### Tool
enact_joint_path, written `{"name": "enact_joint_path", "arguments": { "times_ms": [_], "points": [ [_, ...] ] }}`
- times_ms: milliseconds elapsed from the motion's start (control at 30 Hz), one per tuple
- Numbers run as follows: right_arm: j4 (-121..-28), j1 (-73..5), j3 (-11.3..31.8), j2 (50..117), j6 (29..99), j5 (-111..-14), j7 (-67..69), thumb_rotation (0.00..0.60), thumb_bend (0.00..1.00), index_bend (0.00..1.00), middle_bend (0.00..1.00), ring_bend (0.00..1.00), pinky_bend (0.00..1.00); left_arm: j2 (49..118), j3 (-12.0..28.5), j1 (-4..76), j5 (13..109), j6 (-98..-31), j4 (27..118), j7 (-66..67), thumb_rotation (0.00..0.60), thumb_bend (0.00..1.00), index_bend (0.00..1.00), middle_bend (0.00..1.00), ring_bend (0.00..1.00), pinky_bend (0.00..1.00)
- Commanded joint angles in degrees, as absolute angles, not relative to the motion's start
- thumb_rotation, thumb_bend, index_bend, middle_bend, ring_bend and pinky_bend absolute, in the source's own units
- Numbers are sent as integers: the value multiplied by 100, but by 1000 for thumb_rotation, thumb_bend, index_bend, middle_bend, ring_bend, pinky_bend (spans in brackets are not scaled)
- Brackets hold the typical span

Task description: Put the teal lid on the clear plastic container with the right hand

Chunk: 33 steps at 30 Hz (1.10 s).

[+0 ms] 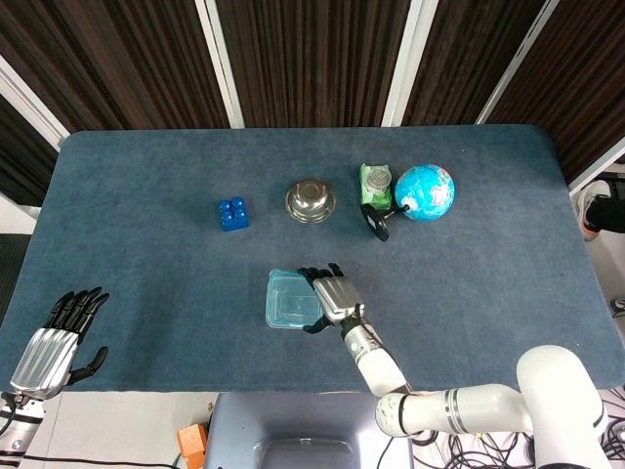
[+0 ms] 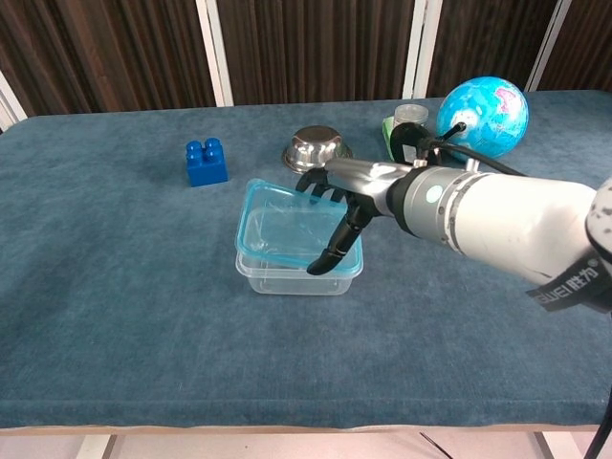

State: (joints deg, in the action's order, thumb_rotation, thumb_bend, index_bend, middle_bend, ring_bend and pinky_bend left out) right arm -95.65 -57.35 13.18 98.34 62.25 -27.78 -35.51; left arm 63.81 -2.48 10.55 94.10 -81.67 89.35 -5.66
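The teal lid [image 2: 287, 228] [image 1: 289, 301] lies nearly flat on top of the clear plastic container [image 2: 287, 279], its far edge a little raised. My right hand [image 2: 346, 199] [image 1: 332, 295] grips the lid at its right edge, fingers over the top and thumb reaching down the near side. In the head view the lid covers the container almost fully. My left hand [image 1: 54, 344] hangs open over the table's near left corner, holding nothing.
A blue toy brick [image 1: 233, 213] sits at the left middle. Behind the container stand a steel bowl [image 1: 311, 199], a green jar [image 1: 375, 184] and a small globe [image 1: 425, 191] with a black stand. The table edge [image 2: 287, 428] runs close in front.
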Motion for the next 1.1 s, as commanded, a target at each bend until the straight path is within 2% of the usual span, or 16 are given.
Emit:
{"name": "enact_joint_path", "arguments": {
  "times_ms": [33, 400, 600, 800, 967, 1100],
  "points": [
    [-9541, -5760, 1312, 9870, 6243, -2729, -3633, 600, 61, 754, 430, 259, 43, 6377, -247, 1054, 9413, -8173, 8936, -575, 600, 379, 0, 33, 3, 31],
    [-9504, -5901, 1319, 9983, 6342, -2436, -4085, 600, 61, 702, 430, 249, 35, 6355, -249, 1038, 9434, -8219, 8917, -650, 600, 379, 0, 34, 2, 31],
    [-9513, -5987, 1314, 10006, 6404, -2291, -4342, 600, 61, 570, 413, 197, 7, 6350, -248, 1036, 9440, -8229, 8907, -679, 600, 379, 0, 34, 2, 31],
    [-9539, -6119, 1303, 9988, 6511, -2048, -4723, 600, 61, 389, 289, 111, 0, 6329, -257, 1047, 9457, -8216, 8898, -736, 600, 380, 0, 33, 2, 31],
    [-9540, -6230, 1320, 10011, 6637, -1893, -5011, 600, 62, 285, 198, 50, 0, 6316, -267, 1048, 9479, -8224, 8890, -793, 600, 379, 0, 34, 2, 31],
    [-9494, -6272, 1364, 10074, 6730, -1879, -5094, 600, 61, 245, 183, 38, 0, 6311, -273, 1052, 9486, -8219, 8888, -812, 600, 379, 0, 34, 3, 31]
  ]
}}
